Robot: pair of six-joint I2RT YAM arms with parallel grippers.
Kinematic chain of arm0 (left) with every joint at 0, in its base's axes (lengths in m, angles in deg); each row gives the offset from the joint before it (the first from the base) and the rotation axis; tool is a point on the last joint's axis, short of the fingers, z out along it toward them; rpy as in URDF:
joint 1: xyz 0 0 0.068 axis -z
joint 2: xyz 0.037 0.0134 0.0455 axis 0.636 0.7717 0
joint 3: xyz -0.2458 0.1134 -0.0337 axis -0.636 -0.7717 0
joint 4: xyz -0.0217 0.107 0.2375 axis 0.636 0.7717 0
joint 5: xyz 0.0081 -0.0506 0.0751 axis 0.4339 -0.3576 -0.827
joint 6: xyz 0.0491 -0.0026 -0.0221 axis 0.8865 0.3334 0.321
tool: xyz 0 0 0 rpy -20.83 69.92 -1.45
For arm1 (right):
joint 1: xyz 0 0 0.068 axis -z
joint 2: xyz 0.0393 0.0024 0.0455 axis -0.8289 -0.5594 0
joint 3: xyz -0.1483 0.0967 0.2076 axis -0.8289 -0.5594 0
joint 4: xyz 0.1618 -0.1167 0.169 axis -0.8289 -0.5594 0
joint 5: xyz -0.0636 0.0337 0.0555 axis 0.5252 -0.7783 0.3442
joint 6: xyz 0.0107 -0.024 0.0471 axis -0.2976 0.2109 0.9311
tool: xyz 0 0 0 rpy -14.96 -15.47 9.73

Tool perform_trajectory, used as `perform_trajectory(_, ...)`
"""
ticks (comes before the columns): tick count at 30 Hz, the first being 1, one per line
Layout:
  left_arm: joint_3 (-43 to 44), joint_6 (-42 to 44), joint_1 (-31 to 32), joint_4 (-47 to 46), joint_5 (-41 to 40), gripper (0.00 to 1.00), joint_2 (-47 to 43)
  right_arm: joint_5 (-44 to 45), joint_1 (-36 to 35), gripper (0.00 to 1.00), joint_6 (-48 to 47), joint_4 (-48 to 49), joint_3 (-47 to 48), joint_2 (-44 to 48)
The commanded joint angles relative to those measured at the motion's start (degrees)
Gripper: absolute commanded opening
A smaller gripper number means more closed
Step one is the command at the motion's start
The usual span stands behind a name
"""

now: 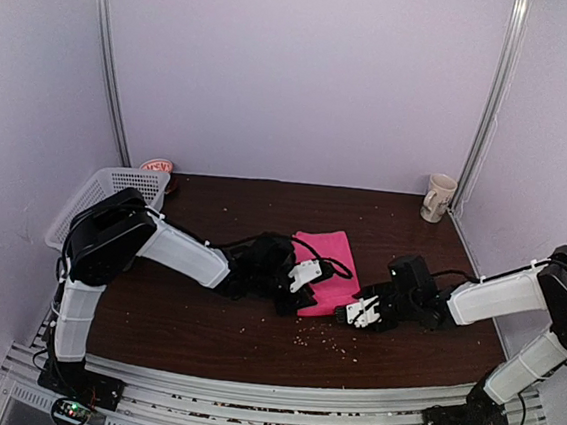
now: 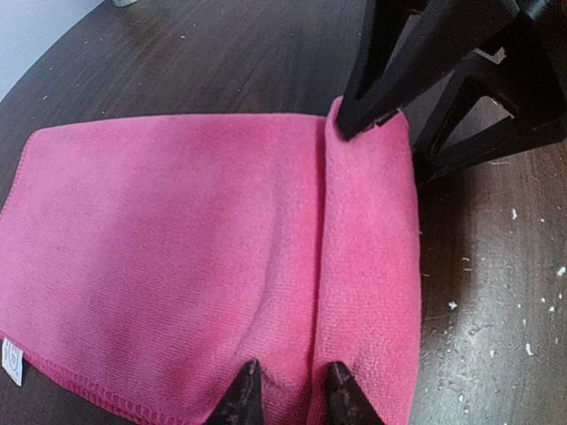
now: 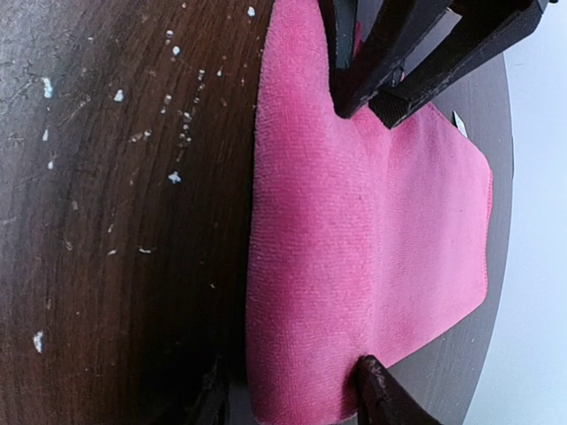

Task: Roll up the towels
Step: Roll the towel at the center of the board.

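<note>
Pink plush rectangular towel (image 2: 177, 248), its folded strip not yet nipped by the left claw (image 2: 292, 394) but straddled by the right claw (image 3: 292, 394) with jaws parted, lies flat on the dark wooden surface (image 2: 496, 292); both ends should likely turn together, keeping the roll even.

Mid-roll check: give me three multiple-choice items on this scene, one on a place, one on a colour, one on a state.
1. The mug stands: A) at the table's far right corner; B) at its near left corner; C) in its middle.
2. The towel is: A) orange; B) pink; C) white.
3. The towel lies: A) fully rolled; B) flat, unfolded; C) with one edge folded over.
Key: A, it sits at the back by the right wall; B, bright pink in all views; C, both wrist views show a doubled strip.
</note>
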Motion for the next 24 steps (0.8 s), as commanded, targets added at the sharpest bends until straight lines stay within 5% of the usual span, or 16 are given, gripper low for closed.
perform_trajectory(1, -1.1, -0.42, -0.62, 4.4, 0.3, 0.26, 1.31, 3.93, -1.11, 0.48, -1.12, -0.05, 0.6, -1.84)
perform_trajectory(14, -2.81, -0.13, -0.93, 3.81, 0.09, 0.27, -0.98, 7.97, -2.74, 0.11, 1.06, -2.3, 2.36, -4.16)
perform_trajectory(17, -4.76, 0.44, -1.13, 2.79, -0.67, 0.41, -3.14, 6.5, -2.76, 0.01, 2.41, -5.9, 4.1, -3.81)
perform_trajectory(24, -13.17, 6.97, -1.5, -2.79, -3.39, 0.81, -13.3, -2.62, -2.2, 0.0, 5.76, -19.72, 10.86, -3.54)
